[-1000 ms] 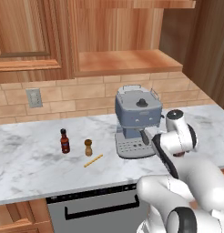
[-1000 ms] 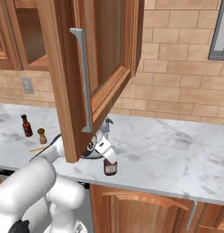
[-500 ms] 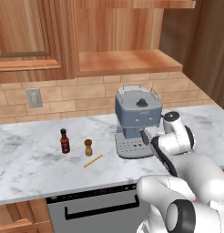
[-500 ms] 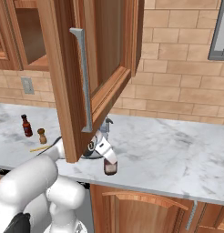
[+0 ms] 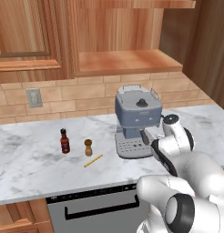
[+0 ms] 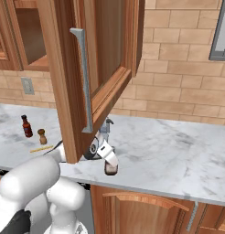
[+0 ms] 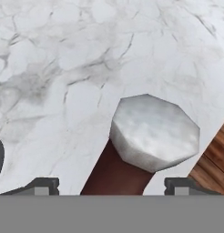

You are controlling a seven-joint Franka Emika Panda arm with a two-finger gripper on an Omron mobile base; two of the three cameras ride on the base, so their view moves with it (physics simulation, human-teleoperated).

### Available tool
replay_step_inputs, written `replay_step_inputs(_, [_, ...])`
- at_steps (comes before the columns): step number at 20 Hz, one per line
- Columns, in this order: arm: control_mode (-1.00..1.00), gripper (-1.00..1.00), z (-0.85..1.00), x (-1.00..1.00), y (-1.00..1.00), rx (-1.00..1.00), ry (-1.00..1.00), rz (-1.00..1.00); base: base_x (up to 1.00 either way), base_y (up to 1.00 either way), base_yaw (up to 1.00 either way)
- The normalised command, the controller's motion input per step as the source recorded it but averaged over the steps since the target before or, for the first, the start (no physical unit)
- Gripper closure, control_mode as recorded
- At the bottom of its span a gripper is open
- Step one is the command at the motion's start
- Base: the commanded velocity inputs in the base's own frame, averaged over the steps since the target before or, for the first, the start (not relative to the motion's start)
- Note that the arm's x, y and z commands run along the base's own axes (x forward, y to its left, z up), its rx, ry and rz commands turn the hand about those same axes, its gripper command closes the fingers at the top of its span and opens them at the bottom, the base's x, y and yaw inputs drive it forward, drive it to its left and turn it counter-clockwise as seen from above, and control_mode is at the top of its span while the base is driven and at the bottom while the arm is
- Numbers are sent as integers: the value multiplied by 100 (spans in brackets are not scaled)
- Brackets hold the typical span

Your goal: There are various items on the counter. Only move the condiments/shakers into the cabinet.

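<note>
A dark brown glass bottle [image 7: 118, 175] with a grey cap stands upright on the marble counter [image 7: 63, 68] near its front edge. My gripper [image 7: 111, 185] is open, with one fingertip on each side of the bottle and a gap on both sides. From the right base view the gripper [image 6: 109, 161] points down over the bottle [image 6: 110, 170]. To the left stand a black-capped sauce bottle [image 5: 64, 141] and a tan pepper shaker [image 5: 88, 147]. The open cabinet [image 5: 127, 61] hangs above the counter [image 5: 32, 168].
A thin yellow stick [image 5: 93, 160] lies in front of the shaker. The grey coffee machine [image 5: 136, 119] stands just behind my arm. An open wooden cabinet door [image 6: 87, 77] with a metal handle hangs over the hand. Bare marble [image 6: 178, 153] stretches to the right.
The hand has sunk slightly around the brown bottle. The bottles, shaker and stick have not moved.
</note>
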Motion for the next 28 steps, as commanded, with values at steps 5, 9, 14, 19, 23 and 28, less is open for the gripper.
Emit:
replay_step_inputs(5, [-100, 100, 0, -4, 0, 0, -2, 0, 0, 0, 0])
replay_step_inputs(9, [-100, 100, 14, -33, 17, -10, -23, 0, 0, 0, 0])
replay_step_inputs(14, [-100, 100, 83, -57, 39, -18, -38, 0, 0, 0, 0])
replay_step_inputs(19, [-100, 100, 100, -46, 28, -11, -23, 9, 0, 0, 0])
replay_step_inputs(23, [-100, 100, 100, -38, 15, -7, -16, 23, 0, 0, 0])
replay_step_inputs(28, [-100, 100, 100, -27, 19, -4, -3, 31, 0, 0, 0])
